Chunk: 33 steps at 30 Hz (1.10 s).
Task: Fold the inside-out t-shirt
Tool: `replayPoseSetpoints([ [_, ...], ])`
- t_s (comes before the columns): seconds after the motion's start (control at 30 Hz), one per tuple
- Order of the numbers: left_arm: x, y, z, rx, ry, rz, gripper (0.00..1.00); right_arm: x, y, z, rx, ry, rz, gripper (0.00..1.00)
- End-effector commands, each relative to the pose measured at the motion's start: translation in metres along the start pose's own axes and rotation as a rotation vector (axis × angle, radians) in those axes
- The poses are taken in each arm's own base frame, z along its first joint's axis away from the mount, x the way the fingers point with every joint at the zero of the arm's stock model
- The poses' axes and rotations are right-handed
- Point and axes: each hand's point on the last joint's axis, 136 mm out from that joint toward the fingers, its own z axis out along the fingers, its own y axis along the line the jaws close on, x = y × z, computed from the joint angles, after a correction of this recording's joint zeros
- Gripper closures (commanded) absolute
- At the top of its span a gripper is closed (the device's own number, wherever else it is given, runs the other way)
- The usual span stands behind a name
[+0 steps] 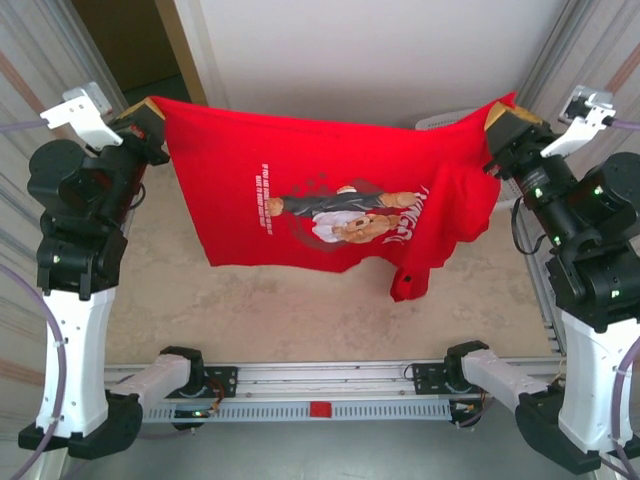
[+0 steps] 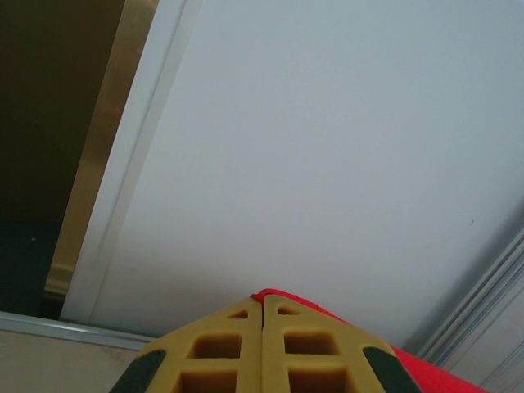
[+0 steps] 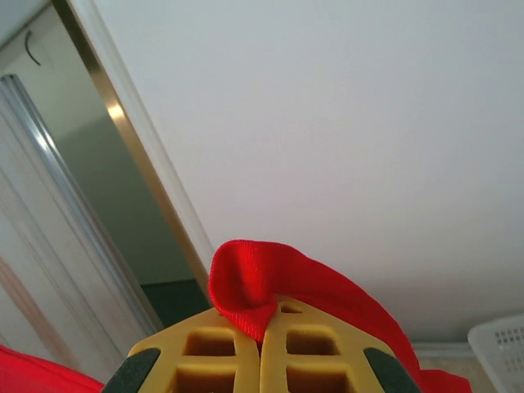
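Observation:
The bright red t-shirt (image 1: 300,190) hangs stretched in the air between my two raised arms, its teddy-bear print (image 1: 350,215) facing the top camera and a sleeve drooping at the lower right. My left gripper (image 1: 152,112) is shut on the shirt's left top corner; in the left wrist view its yellow fingers (image 2: 221,348) press together with a sliver of red cloth (image 2: 282,296) at the tip. My right gripper (image 1: 500,118) is shut on the right top corner, and a fold of red cloth (image 3: 246,282) bunches out above its closed fingers (image 3: 311,352).
The beige table top (image 1: 280,310) lies under the hanging shirt. A white basket (image 1: 445,120) stands at the back right, behind the cloth. A metal rail (image 1: 320,380) runs along the near edge between the arm bases. A white wall and a doorway frame are behind.

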Motion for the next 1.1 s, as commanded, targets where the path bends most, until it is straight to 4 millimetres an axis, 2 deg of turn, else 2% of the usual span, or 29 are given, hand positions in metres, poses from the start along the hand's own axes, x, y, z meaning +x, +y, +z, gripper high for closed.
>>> replayPoseSetpoints([
  [0.0, -0.01, 0.011, 0.023, -0.049, -0.034, 0.036, 1.0, 0.0, -0.009, 0.035, 0.028, -0.011, -0.055, 1.0],
  [0.13, 0.013, 0.038, 0.074, -0.09, 0.043, 0.028, 1.0, 0.036, -0.034, 0.096, 0.065, 0.079, -0.047, 1.0],
  [0.17, 0.017, 0.046, 0.086, -0.106, 0.054, 0.025, 1.0, 0.033, -0.036, 0.106, 0.058, 0.071, -0.039, 1.0],
  [0.27, 0.032, 0.075, 0.13, -0.145, 0.098, -0.013, 1.0, 0.049, -0.063, 0.151, 0.066, 0.118, 0.012, 1.0],
  [0.37, 0.033, 0.091, 0.167, -0.159, 0.109, -0.037, 1.0, 0.043, -0.091, 0.19, 0.049, 0.125, 0.1, 1.0],
  [0.47, 0.017, 0.089, 0.187, -0.143, 0.085, -0.044, 1.0, 0.013, -0.101, 0.209, -0.004, 0.089, 0.174, 1.0],
  [0.53, -0.001, 0.081, 0.19, -0.128, 0.048, -0.05, 1.0, -0.008, -0.097, 0.213, -0.033, 0.054, 0.185, 1.0],
  [0.57, -0.013, 0.075, 0.188, -0.117, 0.02, -0.048, 1.0, -0.023, -0.091, 0.209, -0.052, 0.021, 0.181, 1.0],
  [0.67, -0.043, 0.058, 0.179, -0.081, -0.044, -0.036, 1.0, -0.05, -0.082, 0.196, -0.088, -0.042, 0.204, 1.0],
  [0.73, -0.052, 0.05, 0.171, -0.064, -0.057, -0.031, 1.0, -0.054, -0.077, 0.186, -0.095, -0.046, 0.211, 1.0],
  [0.8, -0.048, 0.048, 0.166, -0.055, -0.039, -0.033, 1.0, -0.047, -0.072, 0.176, -0.099, -0.025, 0.213, 1.0],
  [0.87, -0.03, 0.053, 0.162, -0.058, 0.005, -0.038, 1.0, -0.03, -0.07, 0.167, -0.087, 0.002, 0.217, 1.0],
  [0.93, 0.002, 0.064, 0.154, -0.074, 0.066, -0.046, 1.0, -0.004, -0.072, 0.154, -0.064, 0.038, 0.223, 1.0],
  [0.97, 0.023, 0.071, 0.148, -0.084, 0.096, -0.058, 1.0, 0.011, -0.072, 0.144, -0.051, 0.052, 0.224, 1.0],
  [1.03, 0.068, 0.088, 0.131, -0.106, 0.152, -0.089, 1.0, 0.063, -0.081, 0.128, -0.01, 0.129, 0.256, 1.0],
  [1.07, 0.096, 0.1, 0.119, -0.13, 0.193, -0.103, 1.0, 0.092, -0.085, 0.116, 0.011, 0.175, 0.269, 1.0],
])
